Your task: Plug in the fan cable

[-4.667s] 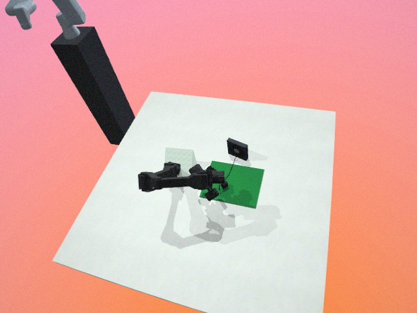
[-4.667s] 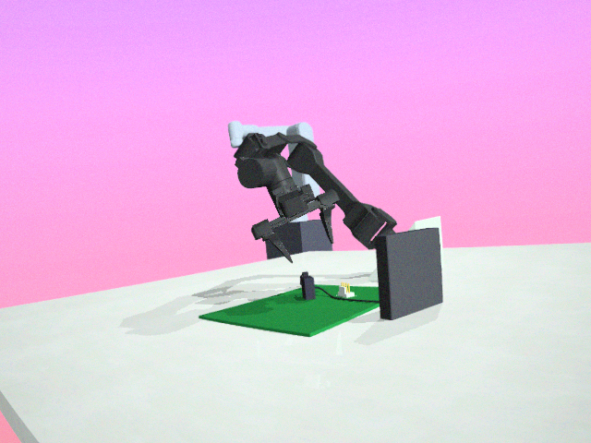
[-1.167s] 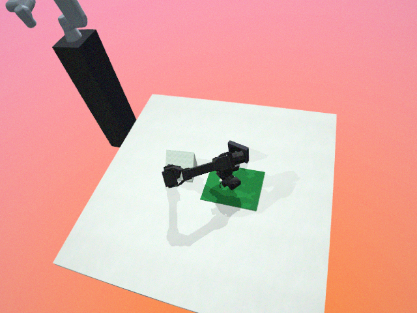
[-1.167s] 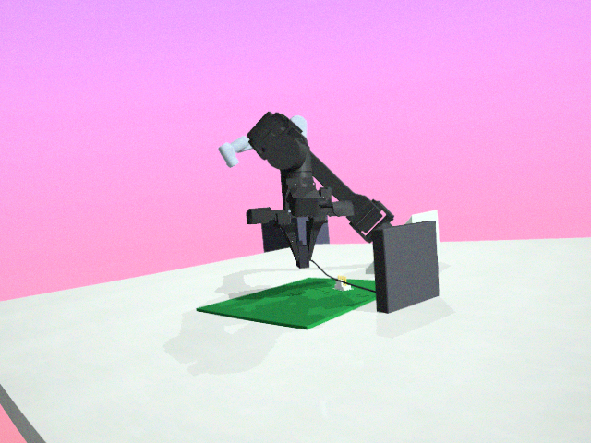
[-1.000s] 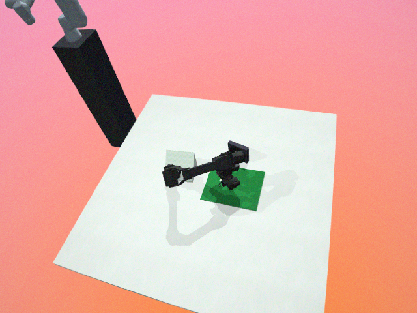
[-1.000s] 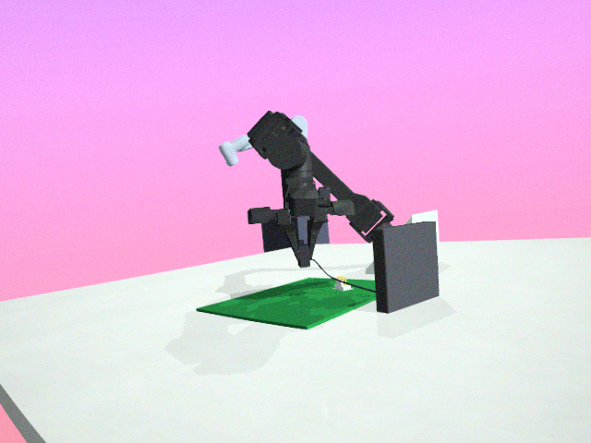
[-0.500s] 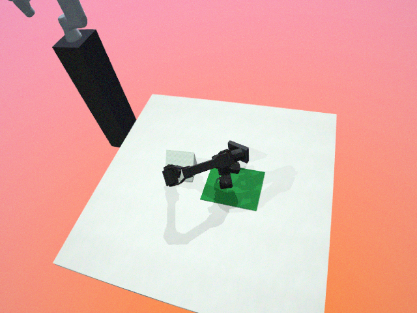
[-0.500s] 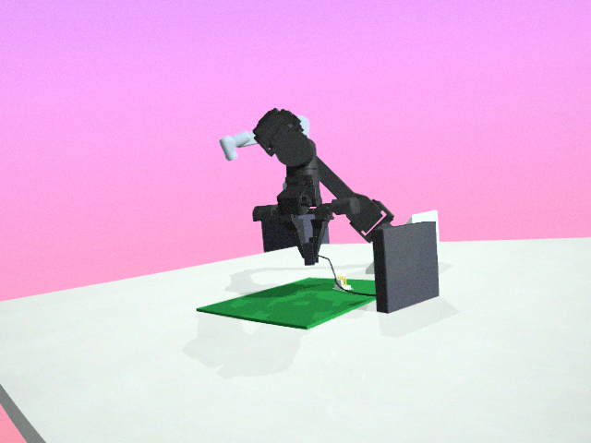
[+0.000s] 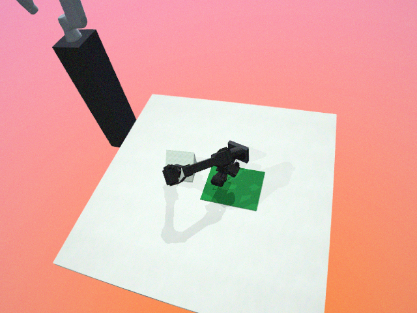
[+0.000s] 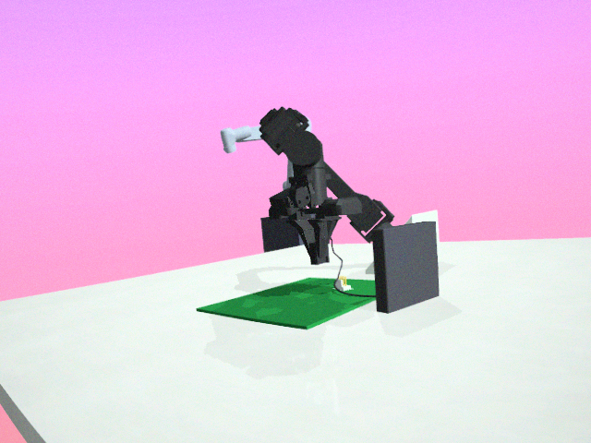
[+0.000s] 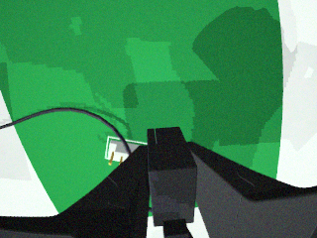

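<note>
The green board (image 9: pixel 249 193) (image 10: pixel 267 305) (image 11: pixel 99 45) lies flat on the white table. The white fan header (image 10: pixel 343 286) (image 11: pixel 118 150) with yellow pins stands near one edge of the board; the arm hides it in the top view. My gripper (image 10: pixel 319 261) (image 11: pixel 165 152) points down, above the board and to one side of the header. It is shut on the cable's plug, which is dark and hard to tell from the fingers. The black cable (image 10: pixel 341 264) (image 11: pixel 64 108) runs from the gripper past the header, over the board towards the fan.
The dark square fan (image 9: pixel 245 154) (image 10: pixel 408 269) stands upright beside the board, close to the arm. A pale block (image 9: pixel 179 156) stands by the arm's base. A second, grey arm (image 9: pixel 73 15) (image 10: pixel 229 139) is on a tall black pedestal (image 9: pixel 92 81) beyond the table edge.
</note>
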`<state>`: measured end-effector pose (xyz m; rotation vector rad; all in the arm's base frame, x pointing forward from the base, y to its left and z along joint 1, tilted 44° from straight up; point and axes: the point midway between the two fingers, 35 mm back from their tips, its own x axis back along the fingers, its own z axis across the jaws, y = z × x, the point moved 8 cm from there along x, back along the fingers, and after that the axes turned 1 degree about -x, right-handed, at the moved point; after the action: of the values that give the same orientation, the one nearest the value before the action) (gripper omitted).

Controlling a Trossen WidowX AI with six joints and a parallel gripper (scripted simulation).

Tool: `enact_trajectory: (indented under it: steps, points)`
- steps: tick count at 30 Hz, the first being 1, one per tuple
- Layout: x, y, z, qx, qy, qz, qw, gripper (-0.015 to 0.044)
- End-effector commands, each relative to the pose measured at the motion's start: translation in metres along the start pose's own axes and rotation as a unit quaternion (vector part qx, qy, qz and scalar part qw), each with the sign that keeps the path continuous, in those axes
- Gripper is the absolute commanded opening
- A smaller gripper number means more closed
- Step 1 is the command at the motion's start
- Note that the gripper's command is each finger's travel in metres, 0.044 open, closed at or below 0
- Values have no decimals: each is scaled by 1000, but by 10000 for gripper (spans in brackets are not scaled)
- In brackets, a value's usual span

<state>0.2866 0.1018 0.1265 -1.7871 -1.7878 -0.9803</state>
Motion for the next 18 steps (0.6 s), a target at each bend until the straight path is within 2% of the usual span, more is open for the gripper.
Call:
enact_trajectory:
  steps: [1,18]
  points:
    - [-1,-3,3,-77,1,2,997,0]
    - [-1,-13,12,-364,1,2,931,0]
